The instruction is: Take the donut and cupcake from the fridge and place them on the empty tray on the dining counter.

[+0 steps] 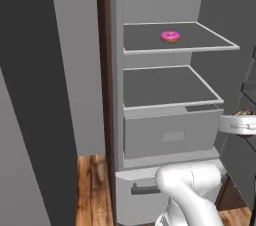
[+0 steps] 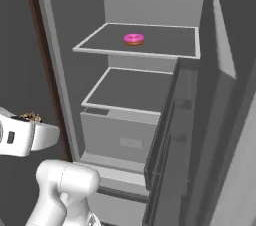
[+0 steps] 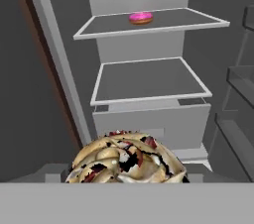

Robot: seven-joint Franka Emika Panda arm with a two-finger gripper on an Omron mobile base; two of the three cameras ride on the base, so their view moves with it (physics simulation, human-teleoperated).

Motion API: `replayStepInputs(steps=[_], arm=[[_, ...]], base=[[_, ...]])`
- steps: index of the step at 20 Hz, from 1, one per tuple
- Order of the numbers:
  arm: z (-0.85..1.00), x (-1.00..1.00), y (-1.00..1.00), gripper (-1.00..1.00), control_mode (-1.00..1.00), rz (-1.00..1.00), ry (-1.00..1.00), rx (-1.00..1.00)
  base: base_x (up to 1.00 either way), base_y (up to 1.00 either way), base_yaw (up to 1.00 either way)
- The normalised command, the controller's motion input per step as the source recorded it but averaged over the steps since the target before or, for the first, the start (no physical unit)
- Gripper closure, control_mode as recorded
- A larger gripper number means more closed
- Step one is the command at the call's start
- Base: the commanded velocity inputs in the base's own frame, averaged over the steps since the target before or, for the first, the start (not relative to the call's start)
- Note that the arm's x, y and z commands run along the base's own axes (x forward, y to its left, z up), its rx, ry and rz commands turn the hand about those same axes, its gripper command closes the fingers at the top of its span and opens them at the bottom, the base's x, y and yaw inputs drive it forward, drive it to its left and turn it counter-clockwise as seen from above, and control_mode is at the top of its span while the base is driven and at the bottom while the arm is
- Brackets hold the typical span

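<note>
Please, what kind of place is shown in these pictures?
Probably a kitchen, at an open light-grey fridge with grey inner shelves. A pink-iced ring donut lies on the upper shelf, and wooden floorboards show below.

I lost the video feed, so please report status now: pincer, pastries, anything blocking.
Pincer shut on cupcake, outside the fridge. Donut on upper shelf. Fridge door open, nothing blocking.

- The small pink-iced ring donut (image 1: 170,36) lies on the top shelf (image 1: 150,40) inside the tall grey fridge (image 1: 117,95).
- A bare shelf (image 1: 165,87) sits below it, above a grey drawer (image 1: 172,135).
- The round brownish cupcake (image 3: 126,161) is out in front of the fridge.
</note>
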Motion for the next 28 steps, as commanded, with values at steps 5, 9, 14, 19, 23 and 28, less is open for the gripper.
replayStepInputs(steps=[5,9,14,19,23,28], arm=[[0.0,0.0,0.0,1.0,1.0,0.0,0.0,0.0],[0.0,0.0,0.0,1.0,1.0,0.0,0.0,0.0],[0.0,0.0,0.0,1.0,1.0,0.0,0.0,0.0],[0.0,0.0,0.0,1.0,1.0,0.0,0.0,0.0],[0.0,0.0,0.0,1.0,1.0,0.0,0.0,0.0],[0.0,0.0,0.0,1.0,1.0,0.0,0.0,0.0]], base=[[-0.95,0.0,0.01],[-0.98,-0.02,0.0],[-0.85,0.0,0.0],[-0.53,-0.14,-0.08],[-0.28,-0.34,-0.36],[-0.33,-0.15,-0.52]])
